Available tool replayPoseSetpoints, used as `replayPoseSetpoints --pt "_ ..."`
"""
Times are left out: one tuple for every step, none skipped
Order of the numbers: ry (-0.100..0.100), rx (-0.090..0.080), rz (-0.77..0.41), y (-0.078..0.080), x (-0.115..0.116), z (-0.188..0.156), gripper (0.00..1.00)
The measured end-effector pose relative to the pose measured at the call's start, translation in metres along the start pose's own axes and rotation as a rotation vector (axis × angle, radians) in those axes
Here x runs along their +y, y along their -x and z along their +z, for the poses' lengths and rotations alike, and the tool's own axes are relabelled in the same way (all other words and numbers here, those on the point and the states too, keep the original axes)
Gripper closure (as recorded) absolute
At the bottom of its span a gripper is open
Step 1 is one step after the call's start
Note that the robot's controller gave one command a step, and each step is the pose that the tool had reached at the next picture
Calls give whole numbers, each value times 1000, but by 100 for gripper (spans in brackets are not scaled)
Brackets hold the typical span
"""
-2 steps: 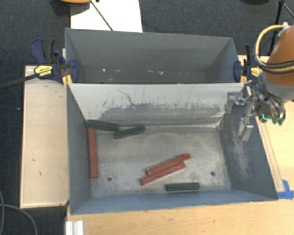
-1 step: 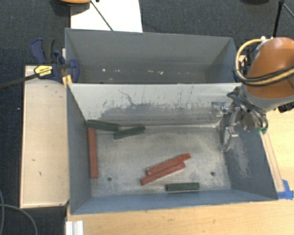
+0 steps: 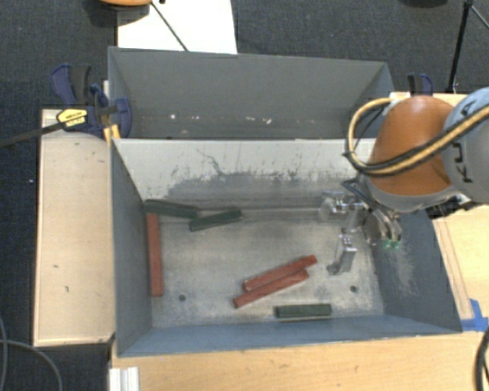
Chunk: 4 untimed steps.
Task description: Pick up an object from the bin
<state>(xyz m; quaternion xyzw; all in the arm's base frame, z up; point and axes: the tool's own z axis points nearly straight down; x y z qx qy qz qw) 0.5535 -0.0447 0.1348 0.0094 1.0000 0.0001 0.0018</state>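
My jaws hang low beside two long reddish-brown bars [image 3: 279,276], likely lining up a grasp. Released or clenched, I cannot tell.

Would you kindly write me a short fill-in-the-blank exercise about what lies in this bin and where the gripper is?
The long stick against the left wall of the bin is ___ in colour.
The gripper hangs over the view's ___ half of the bin.
In mid-floor ___ reddish sticks lie side by side.
The front stick, nearest the front wall, is dark ___.
Missing words: red, right, two, green.
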Motion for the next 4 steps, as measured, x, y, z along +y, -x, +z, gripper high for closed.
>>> replayPoseSetpoints --pt "2 0 -78 11 16 24 0" --pt "1 4 -360 -41 47 64 100" --pt "1 4 -361 -41 47 64 100" --pt "1 1 -426 5 69 -141 100"
